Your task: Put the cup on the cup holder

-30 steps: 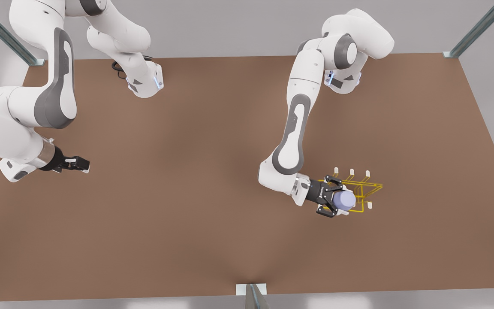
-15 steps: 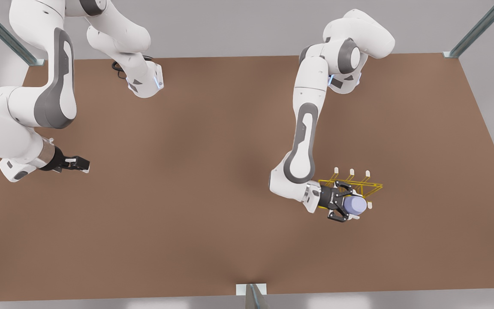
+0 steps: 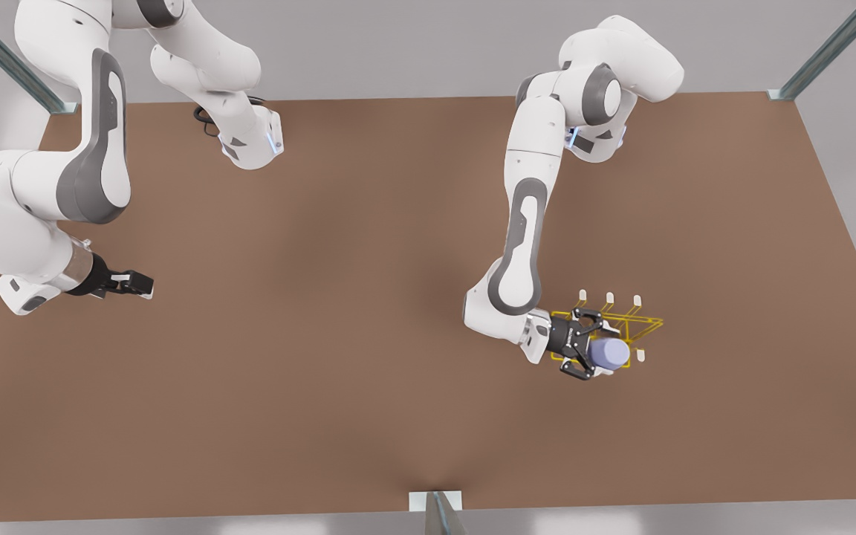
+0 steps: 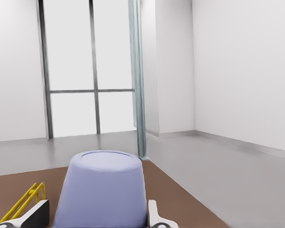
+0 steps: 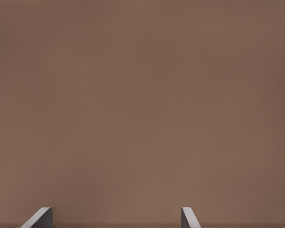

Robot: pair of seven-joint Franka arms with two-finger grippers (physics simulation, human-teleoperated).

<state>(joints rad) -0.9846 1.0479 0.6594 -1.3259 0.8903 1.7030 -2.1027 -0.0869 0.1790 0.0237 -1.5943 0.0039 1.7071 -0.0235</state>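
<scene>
The lavender-blue cup is held in my left gripper, which is shut on its sides at the front view's right. It hangs tilted over the near row of the yellow wire cup holder, whose white-tipped pegs show beyond it. Whether the cup touches a peg I cannot tell. In the left wrist view the cup sits between the fingers, closed end up, with a piece of the yellow cup holder beside it. My right gripper waits open at the front view's left, its fingertips apart over bare table.
The brown table stretches wide between the two arms. Metal frame posts stand at the far corners and at the near edge's middle. Both arm bases sit along the far edge.
My left gripper carried the cup toward the front view's right, over the cup holder's near row, then eased back slightly. The right arm has barely moved.
</scene>
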